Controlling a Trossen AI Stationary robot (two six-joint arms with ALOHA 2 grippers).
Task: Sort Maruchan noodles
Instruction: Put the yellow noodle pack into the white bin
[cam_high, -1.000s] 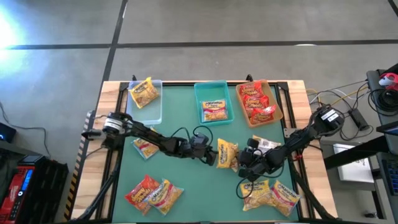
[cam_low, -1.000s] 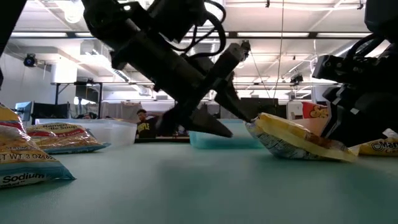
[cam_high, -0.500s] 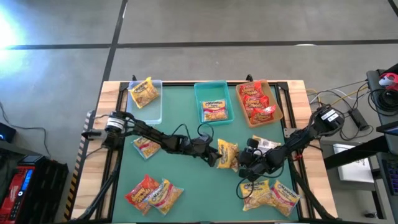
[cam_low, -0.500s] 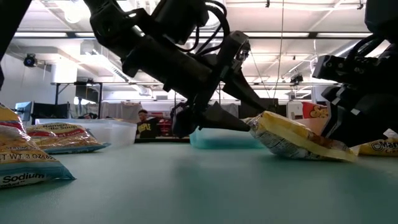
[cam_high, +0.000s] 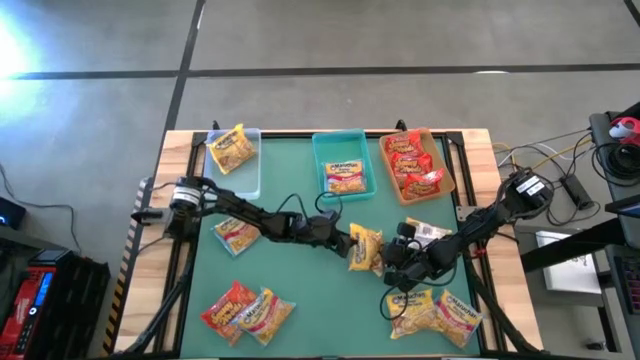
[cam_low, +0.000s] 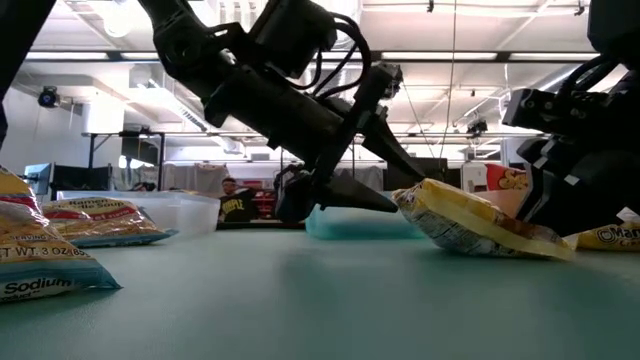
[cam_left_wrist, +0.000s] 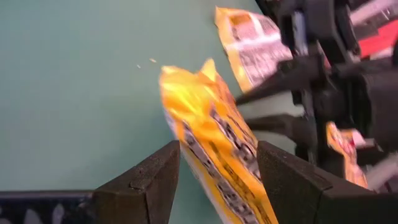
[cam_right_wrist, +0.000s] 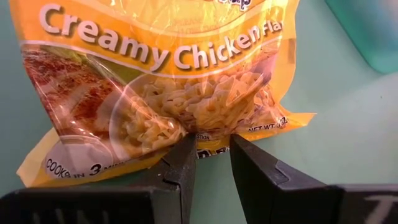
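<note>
I am working both claws at one yellow packet just right of the middle of the high view. My right gripper is pinching the packet's lower edge between nearly closed fingers; the label reads Creamy Chicken. My left gripper is coming at the same packet from the left of the frame, its fingers spread wide on either side of the packet's end and not yet closing on it. In the low view the packet is sitting tilted, one end raised off the green table.

Judging progress: the sorting looks partly done. Along the top of the high view, the clear bin is holding one yellow packet, the teal bin is holding one, and the tan bin is holding several red ones. Still loose are a packet at centre left, a pair at lower left, a cluster at lower right and a pale one by my right arm. So roughly half appears left, and this packet is not yet lifted toward a bin.
</note>
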